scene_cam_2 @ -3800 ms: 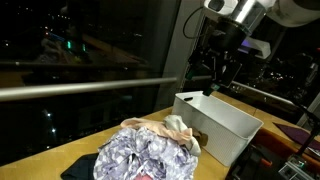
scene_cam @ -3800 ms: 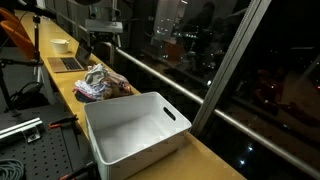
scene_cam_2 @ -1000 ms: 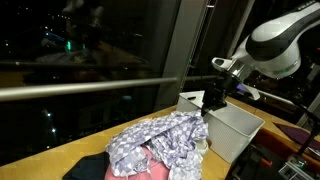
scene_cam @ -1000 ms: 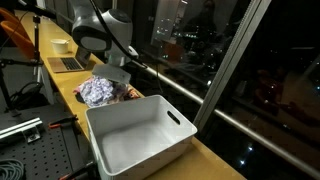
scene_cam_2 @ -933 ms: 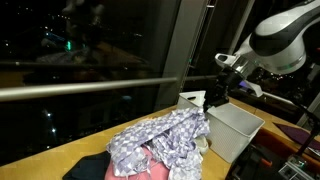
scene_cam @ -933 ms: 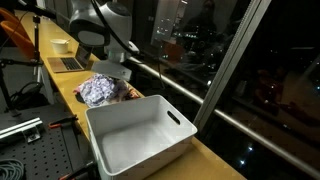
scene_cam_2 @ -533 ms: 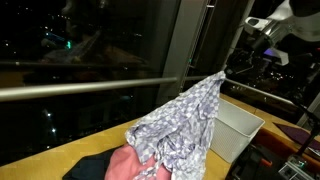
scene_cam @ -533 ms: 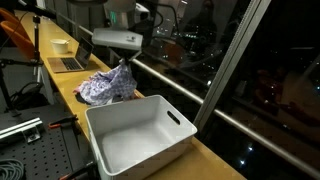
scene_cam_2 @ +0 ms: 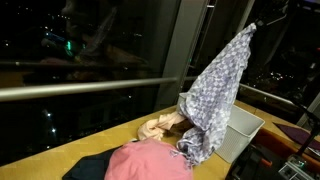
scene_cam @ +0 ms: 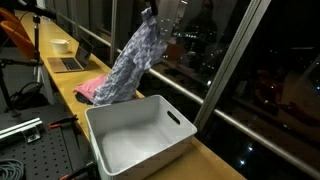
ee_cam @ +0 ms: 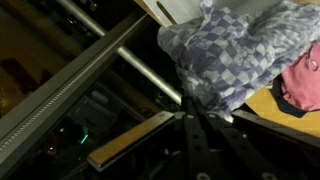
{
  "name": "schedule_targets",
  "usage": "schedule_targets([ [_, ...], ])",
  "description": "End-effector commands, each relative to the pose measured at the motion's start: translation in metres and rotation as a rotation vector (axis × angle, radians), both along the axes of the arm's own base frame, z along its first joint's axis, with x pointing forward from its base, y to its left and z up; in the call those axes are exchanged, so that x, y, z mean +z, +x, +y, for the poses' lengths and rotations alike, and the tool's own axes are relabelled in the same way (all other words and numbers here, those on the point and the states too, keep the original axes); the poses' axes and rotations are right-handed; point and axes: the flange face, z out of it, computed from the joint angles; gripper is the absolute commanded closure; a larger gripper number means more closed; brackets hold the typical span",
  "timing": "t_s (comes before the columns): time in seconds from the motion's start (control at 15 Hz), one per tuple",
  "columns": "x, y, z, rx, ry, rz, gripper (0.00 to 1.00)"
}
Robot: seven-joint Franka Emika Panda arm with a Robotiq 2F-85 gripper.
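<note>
Bowl [scene_cam: 60,45] and laptop [scene_cam: 68,63] sit at the far left of the wooden counter [scene_cam: 58,86] in an exterior view. Next a pink cloth [scene_cam: 88,90] lies on the counter, at about 10 o'clock from the white bin [scene_cam: 150,157]. High above, at 12 o'clock from the bin, the gripper [scene_cam: 148,12] is clenched on the top corner of a checkered cloth [scene_cam: 132,62]. This cloth hangs in the air, with its lower end down at the pink cloth; whether they touch I cannot tell. In the wrist view the fingers [ee_cam: 192,126] pinch the checkered cloth.
</note>
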Motion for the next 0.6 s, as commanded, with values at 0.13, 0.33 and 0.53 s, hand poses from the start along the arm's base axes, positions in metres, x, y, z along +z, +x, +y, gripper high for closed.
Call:
schedule_targets([
  [0.13,0.126,-0.001,-0.023,-0.064,-0.083,-0.037,1.0],
  [0.33,0.176,-0.003,-0.021,-0.081,-0.116,-0.063,1.0],
  [0.53,0.207,0.002,-0.021,-0.086,-0.143,-0.072,1.0],
])
